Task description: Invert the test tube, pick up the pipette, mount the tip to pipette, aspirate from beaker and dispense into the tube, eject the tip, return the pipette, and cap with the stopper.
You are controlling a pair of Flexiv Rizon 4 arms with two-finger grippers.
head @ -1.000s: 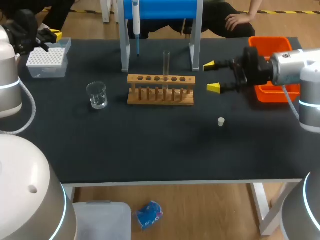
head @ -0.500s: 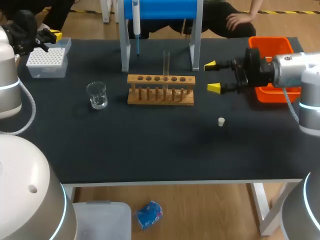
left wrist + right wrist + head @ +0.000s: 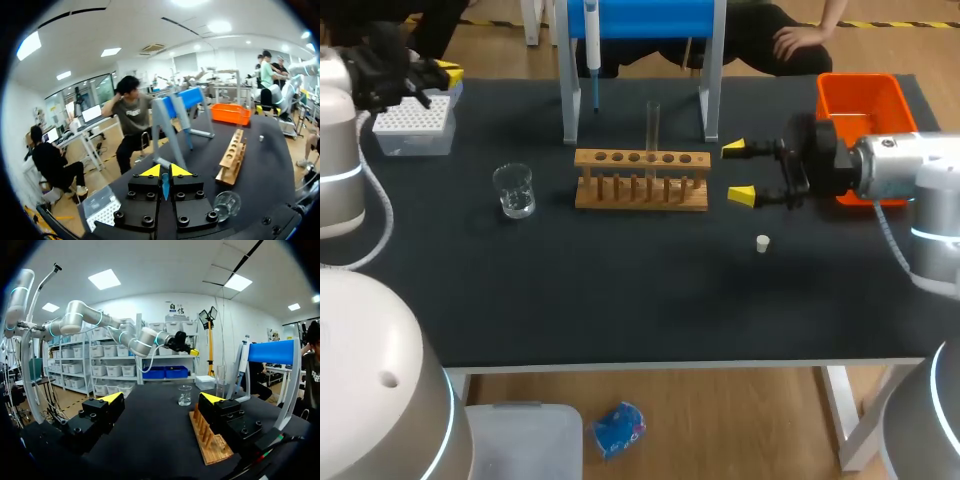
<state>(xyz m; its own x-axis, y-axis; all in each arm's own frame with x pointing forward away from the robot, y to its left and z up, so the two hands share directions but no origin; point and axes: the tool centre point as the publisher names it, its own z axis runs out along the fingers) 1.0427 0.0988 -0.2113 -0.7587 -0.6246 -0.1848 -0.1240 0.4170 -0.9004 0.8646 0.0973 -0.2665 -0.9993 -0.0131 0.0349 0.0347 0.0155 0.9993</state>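
Observation:
A clear test tube (image 3: pixel 652 124) stands upright in the wooden rack (image 3: pixel 642 180). My right gripper (image 3: pixel 736 172) is open just right of the rack, level with it, with nothing between its fingers; in the right wrist view the right gripper (image 3: pixel 162 398) has the rack (image 3: pixel 210 440) beside one finger and the tube (image 3: pixel 220 380) ahead. The pipette (image 3: pixel 591 45) hangs on the blue stand (image 3: pixel 640 20). The beaker (image 3: pixel 513 190) sits left of the rack. A small white stopper (image 3: pixel 762 243) lies on the mat. My left gripper (image 3: pixel 432 74) is shut above the tip box (image 3: pixel 412 120).
An orange bin (image 3: pixel 860 100) stands at the back right, behind my right arm. In the left wrist view the beaker (image 3: pixel 226 204) and rack (image 3: pixel 231 157) lie off to one side of the left gripper (image 3: pixel 165 171). The mat's near half holds only the stopper.
My right gripper has moved left, closer to the rack's right end, staying open. My left gripper has shifted slightly right over the tip box.

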